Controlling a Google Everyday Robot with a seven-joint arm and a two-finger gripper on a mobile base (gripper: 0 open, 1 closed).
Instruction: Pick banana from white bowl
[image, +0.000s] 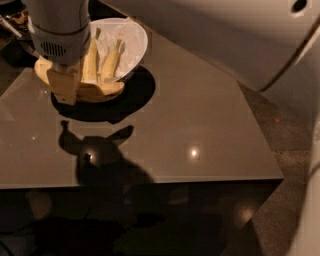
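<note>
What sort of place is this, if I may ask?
Likely a dim indoor room: a glossy table, a white bowl of bananas, speckled floor. The gripper hangs over the bowl's left edge.

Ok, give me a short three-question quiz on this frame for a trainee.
1. True or false: the gripper hangs over the white bowl near the table's far left corner.
2. How many bananas show at the bowl? A) two B) three C) five
3. Which is held up in the gripper, above the bowl's near side: the long curved banana or one of the shorter bananas?

Key: 1 true; 2 B; 3 the long curved banana.
</note>
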